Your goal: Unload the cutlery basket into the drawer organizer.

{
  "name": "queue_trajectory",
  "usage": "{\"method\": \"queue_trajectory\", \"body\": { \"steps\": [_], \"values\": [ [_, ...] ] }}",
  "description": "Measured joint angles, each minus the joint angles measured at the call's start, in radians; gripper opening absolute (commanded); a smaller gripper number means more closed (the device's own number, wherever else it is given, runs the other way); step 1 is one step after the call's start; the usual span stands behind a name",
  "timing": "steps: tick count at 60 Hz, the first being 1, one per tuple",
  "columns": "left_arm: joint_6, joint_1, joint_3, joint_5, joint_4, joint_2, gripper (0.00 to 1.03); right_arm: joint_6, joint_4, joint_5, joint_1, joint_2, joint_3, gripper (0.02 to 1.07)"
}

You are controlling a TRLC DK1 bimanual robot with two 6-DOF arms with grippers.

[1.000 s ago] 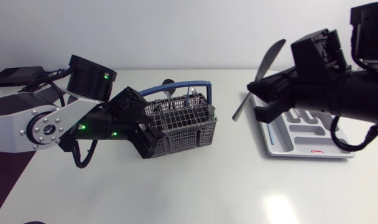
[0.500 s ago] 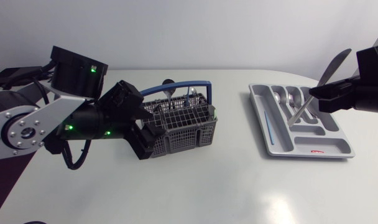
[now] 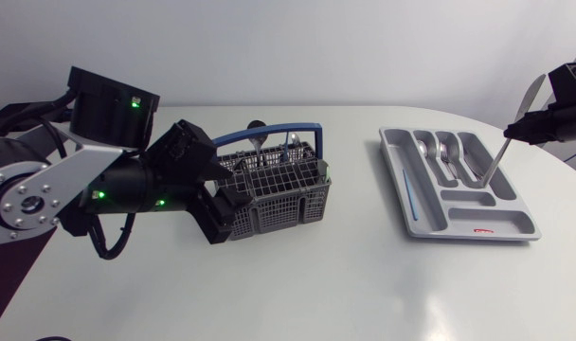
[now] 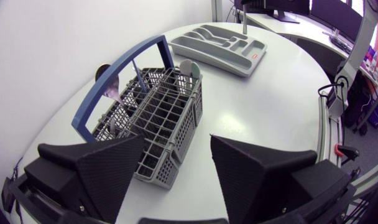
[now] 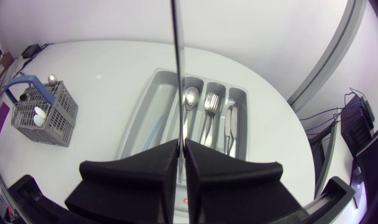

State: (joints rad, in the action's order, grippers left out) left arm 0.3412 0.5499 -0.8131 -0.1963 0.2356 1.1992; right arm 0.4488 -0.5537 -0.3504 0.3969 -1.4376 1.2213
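Pinching a silver knife (image 5: 175, 74) between them, the right jaws are closed on it from both sides, and its length runs crosswise through their tips. Seen from above, the knife (image 3: 504, 147) slants down from the right arm (image 3: 570, 104) at the view's edge, its lower end over the right-hand side of the drawer organizer (image 3: 430, 230).

That grey organizer (image 5: 130, 134) already holds a spoon (image 5: 190, 96), a fork (image 5: 209, 102) and another knife (image 5: 229, 127) in its side-by-side slots. A thin blue stick (image 5: 155, 134) lies in the long compartment.

The left jaws stand wide open. The near end of the cutlery basket (image 4: 158, 118) lies between them, close to one finger; I cannot tell whether they touch. The grey wire basket (image 3: 274, 194) stands upright under its arched blue handle (image 3: 269, 130), with spoon bowls (image 4: 188, 67) rising above the rim. The left arm (image 3: 99, 180) reaches it from the view's left.

Both things rest on a white surface (image 3: 316, 284). A broad band of that white lies between basket and organizer, and a wider stretch lies in front of them. The organizer sits near the rounded right edge (image 3: 558, 194), and the basket is left of the middle, nearer the far edge. A small black box (image 3: 18, 116) with cables sits at the far left corner.
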Motion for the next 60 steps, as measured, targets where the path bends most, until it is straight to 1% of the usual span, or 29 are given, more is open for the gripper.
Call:
{"method": "queue_trajectory", "body": {
  "steps": [22,33,48,60],
  "values": [
    [0.000,0.026,0.004,0.006,0.009,-0.015,0.88,0.063,-0.137,0.096,0.026,-0.253,0.248,0.09],
    [0.000,0.048,0.016,0.019,0.018,-0.046,0.88,0.095,-0.234,0.138,0.038,-0.362,0.395,0.09],
    [0.004,0.061,0.046,0.025,0.018,-0.064,0.88,0.114,-0.360,0.158,0.038,-0.523,0.615,0.09],
    [0.011,0.075,0.078,0.026,0.018,-0.094,0.88,0.114,-0.455,0.165,0.039,-0.690,0.833,0.09]
  ]
}}
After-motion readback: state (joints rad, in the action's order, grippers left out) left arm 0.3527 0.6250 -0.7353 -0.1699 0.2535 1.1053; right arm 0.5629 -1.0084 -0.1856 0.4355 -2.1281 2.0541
